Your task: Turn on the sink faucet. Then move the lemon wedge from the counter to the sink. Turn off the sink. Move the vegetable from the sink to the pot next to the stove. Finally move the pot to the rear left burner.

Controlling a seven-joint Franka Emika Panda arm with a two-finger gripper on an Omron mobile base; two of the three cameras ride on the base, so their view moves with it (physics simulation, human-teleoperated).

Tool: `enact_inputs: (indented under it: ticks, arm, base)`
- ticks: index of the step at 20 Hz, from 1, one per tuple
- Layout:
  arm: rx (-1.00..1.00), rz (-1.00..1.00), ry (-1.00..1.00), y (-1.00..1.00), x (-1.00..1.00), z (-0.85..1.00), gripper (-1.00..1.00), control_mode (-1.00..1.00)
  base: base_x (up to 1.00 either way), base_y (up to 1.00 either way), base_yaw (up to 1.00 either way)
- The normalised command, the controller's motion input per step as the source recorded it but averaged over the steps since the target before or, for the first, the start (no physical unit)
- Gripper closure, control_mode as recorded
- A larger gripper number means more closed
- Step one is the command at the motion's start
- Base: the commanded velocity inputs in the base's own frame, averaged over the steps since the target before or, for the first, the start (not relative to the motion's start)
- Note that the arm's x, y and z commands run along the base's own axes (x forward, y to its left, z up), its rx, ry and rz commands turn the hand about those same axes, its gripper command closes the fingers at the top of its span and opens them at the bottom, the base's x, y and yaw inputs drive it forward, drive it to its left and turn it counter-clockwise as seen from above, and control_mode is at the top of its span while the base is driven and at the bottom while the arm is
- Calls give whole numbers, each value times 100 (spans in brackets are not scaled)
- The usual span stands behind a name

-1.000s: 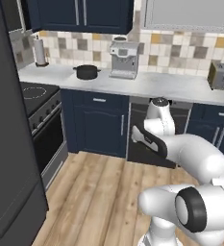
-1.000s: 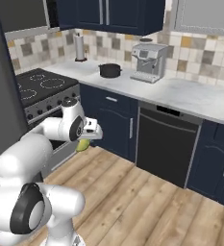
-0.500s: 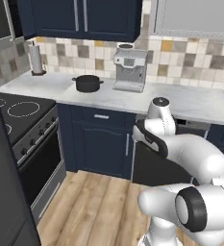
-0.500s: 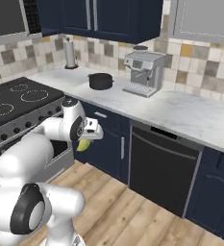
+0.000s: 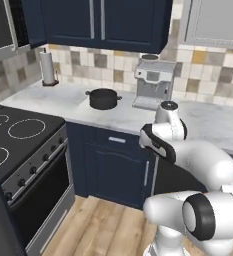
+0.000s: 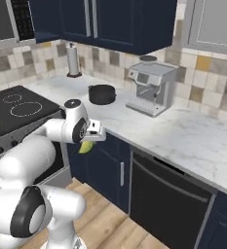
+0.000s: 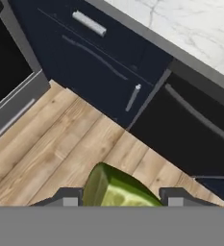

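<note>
hand view: i see the lemon wedge (image 7: 117, 190) sitting between my two dark fingertips (image 7: 65, 196), the jaws partway closed and gripping it from both sides. below it i'm looking down at wood floor (image 7: 60, 149), a dark blue cabinet door (image 7: 92, 72) with a small handle, and a black dishwasher front (image 7: 190, 129) beside it. a strip of white marble counter (image 7: 190, 29) runs across the top right.

in the right base view the gripper (image 6: 89, 141) hangs in front of the cabinets, below the counter edge, with the yellow-green wedge (image 6: 86, 146) poking out under it. the black pot (image 6: 102, 94) stands on the counter (image 6: 183, 131), between the stove (image 6: 17, 109) and the coffee machine (image 6: 150, 90), well apart from my hand. a paper towel roll (image 6: 73, 60) stands further back by the tiled wall.

in the left base view i see the pot (image 5: 103, 98) on the counter (image 5: 63, 102) just right of the stove (image 5: 18, 132), the coffee machine (image 5: 153, 82) beside it, and my arm (image 5: 188, 155) folded low in front of the cabinets.
</note>
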Motion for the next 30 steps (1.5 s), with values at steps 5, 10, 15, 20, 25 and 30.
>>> enact_inputs:
  ticks: [5,10,15,20,25,30]
  arm:
    - [0,0,0,0,0,0,100,100]
    - [0,0,0,0,0,0,100,100]
    - [0,0,0,0,0,0,100,100]
    - [0,0,0,0,0,0,100,100]
    - [0,0,0,0,0,0,100,100]
    - [0,0,0,0,0,0,100,100]
  base:
    - [70,15,32]
    - [58,20,34]
    - [58,16,38]
    - [65,20,40]
    - [55,6,41]
    - [44,-1,41]
